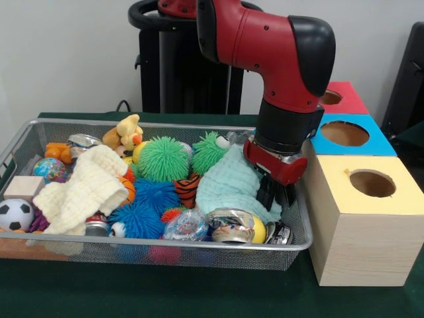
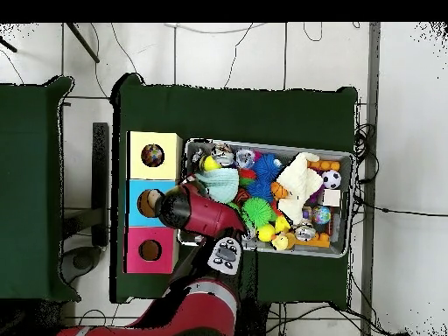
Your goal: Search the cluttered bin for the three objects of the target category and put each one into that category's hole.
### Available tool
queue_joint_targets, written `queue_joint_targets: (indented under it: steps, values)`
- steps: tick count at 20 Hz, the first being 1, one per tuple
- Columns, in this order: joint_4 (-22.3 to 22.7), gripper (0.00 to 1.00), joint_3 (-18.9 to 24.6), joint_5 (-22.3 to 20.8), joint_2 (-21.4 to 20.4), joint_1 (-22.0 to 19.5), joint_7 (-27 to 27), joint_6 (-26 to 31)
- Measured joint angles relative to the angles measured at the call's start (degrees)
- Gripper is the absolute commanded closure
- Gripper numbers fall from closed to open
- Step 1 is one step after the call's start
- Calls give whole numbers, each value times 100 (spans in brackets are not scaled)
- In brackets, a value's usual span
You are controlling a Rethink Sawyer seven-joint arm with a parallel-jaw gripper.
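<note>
Gripper (image 1: 277, 199) low inside cluttered bin (image 1: 199, 252), beside hole (image 1: 372, 183); finger state unclear.

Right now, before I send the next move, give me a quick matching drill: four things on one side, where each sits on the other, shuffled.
Things:
1. soccer ball
2. mint cloth
3. hand
4. yellow-topped box

Places:
A. outside the basket, nearest the camera in the front view
B. basket's front left corner in the front view
C. lowered into the basket's box-side end
D. beside the hand, inside the basket

Pairs: 1-B, 2-D, 3-C, 4-A
</note>
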Motion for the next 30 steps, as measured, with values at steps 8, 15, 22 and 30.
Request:
queue_joint_targets:
  steps: [8, 15, 22, 30]
  values:
    - [-8, 100, -107, -146, -250, -12, 0, 384]
    - [-450, 100, -721, -462, -870, 108, 0, 2480]
    - [-887, 100, -967, -692, -1302, 74, 0, 3253]
    - [-944, 100, -1033, -909, -1366, 48, 0, 2885]
